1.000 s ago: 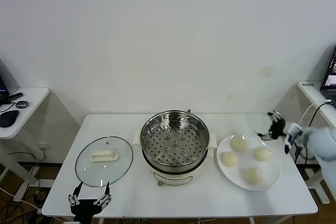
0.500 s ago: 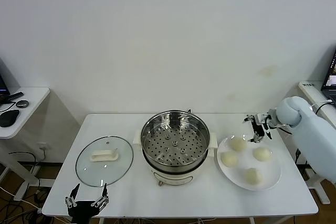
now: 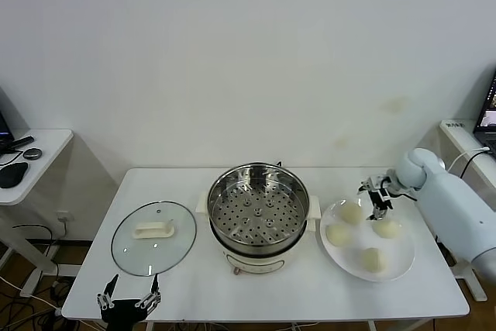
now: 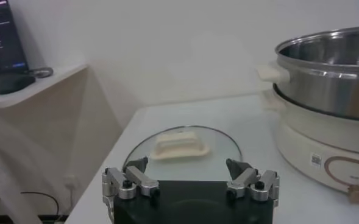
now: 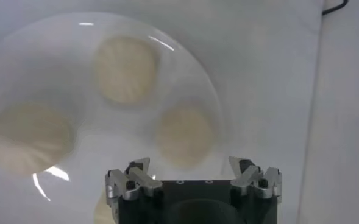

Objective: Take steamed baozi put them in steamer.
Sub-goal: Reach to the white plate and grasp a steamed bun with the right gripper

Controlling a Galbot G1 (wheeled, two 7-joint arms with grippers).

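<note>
Several pale steamed baozi lie on a white plate (image 3: 403, 252) at the table's right; one of them (image 3: 350, 212) sits at the back left of the plate. The steel steamer (image 3: 258, 211), with its perforated tray bare, stands at the table's centre. My right gripper (image 3: 375, 195) hovers open over the plate's back edge, between the two rear buns. In the right wrist view a baozi (image 5: 185, 134) lies just ahead of the open right gripper (image 5: 190, 165), nothing between the fingers. My left gripper (image 3: 128, 300) waits open at the table's front left edge.
A round glass lid (image 3: 153, 236) with a white handle lies left of the steamer; in the left wrist view the lid (image 4: 179, 146) is right ahead of the left gripper (image 4: 186, 165). A small side table (image 3: 31, 160) stands at far left, another with cables at far right.
My right arm has swung in from the table's right edge, carrying its open gripper leftward over the back of the plate. The left gripper has hardly moved.
</note>
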